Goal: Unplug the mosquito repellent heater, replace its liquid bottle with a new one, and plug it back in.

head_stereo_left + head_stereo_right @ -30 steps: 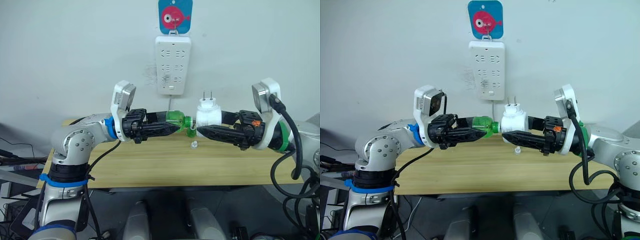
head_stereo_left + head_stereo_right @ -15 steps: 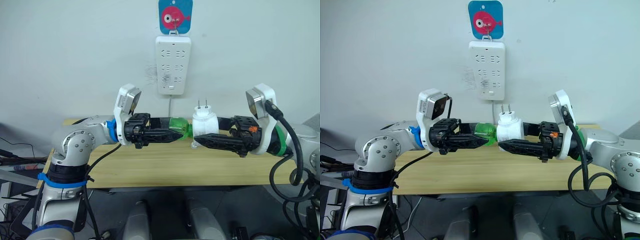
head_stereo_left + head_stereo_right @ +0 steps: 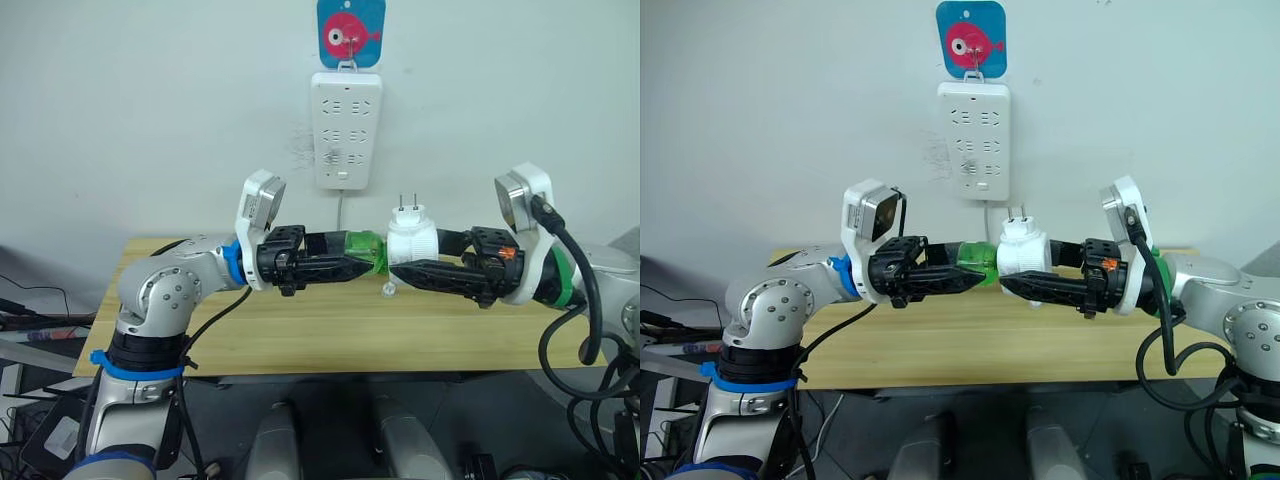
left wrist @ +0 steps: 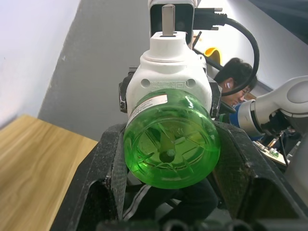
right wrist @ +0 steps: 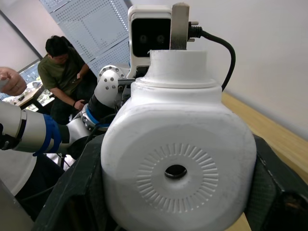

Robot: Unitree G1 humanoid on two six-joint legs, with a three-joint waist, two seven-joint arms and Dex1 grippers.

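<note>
While my left pincer (image 3: 368, 262) clamps the green bottle (image 3: 364, 252), my right pincer (image 3: 398, 267) grips the heater (image 3: 412, 243) at its 3 o'clock, both above the surface (image 3: 300, 330).

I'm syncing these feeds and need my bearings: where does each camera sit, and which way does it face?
Left eye and right eye views: on the head, looking forward and down at the table and wall power strip; both arms show.
Left wrist view: looks along the left gripper at the green bottle.
Right wrist view: looks along the right gripper at the white heater.
Shared: every view shows the heater; the wrist cameras face each other.
</note>
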